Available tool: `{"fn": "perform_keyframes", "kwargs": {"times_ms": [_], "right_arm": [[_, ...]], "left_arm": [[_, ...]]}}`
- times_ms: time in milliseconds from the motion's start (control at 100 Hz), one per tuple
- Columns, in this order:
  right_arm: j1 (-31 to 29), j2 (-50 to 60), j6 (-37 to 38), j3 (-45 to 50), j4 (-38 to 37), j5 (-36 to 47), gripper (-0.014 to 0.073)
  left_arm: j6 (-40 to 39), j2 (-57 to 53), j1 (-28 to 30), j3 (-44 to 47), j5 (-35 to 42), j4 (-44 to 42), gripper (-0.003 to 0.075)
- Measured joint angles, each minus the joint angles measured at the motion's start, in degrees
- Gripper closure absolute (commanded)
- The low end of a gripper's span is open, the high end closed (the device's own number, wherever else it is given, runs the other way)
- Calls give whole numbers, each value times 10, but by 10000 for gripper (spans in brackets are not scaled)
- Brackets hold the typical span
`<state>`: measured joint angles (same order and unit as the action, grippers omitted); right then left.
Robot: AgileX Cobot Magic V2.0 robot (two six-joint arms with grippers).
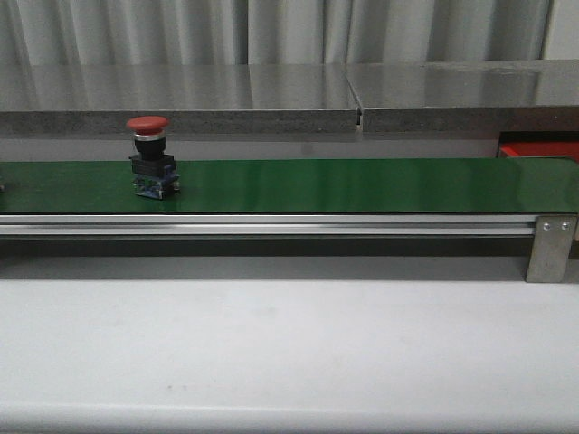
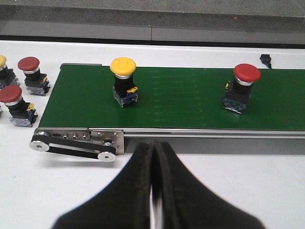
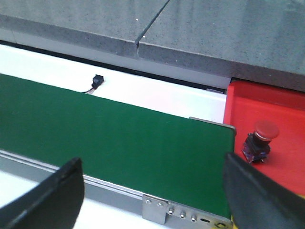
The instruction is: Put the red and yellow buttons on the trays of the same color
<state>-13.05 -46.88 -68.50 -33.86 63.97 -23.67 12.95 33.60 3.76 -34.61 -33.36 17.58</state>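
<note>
Green belt [image 1: 344, 185] carries an unlabelled red button [image 1: 152, 163] upright.

A yellow button [image 2: 123, 81] and a red button [image 2: 244, 87] stand well apart on the green belt [image 2: 190, 102].

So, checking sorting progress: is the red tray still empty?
No, a red button already stands upright on the red tray.

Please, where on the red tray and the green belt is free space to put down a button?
The flat red plastic tray is bare apart from one red-capped button near the belt end. The long green belt is free between the yellow-capped button and the red mushroom button. Crowded: loose buttons beside its roller end.
</note>
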Motion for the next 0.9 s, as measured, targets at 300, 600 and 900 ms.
{"fn": "perform_keyframes", "kwargs": {"times_ms": [300,600,900], "right_arm": [[0,-58,0,-52,9,-54,-19],[14,-246,0,-229,-56,-158,-19],[124,-415,-15,-376,-157,-178,-19]], "left_arm": [[0,0,0,0,1,0,741],[0,0,0,0,1,0,741],[0,0,0,0,1,0,741]]}}
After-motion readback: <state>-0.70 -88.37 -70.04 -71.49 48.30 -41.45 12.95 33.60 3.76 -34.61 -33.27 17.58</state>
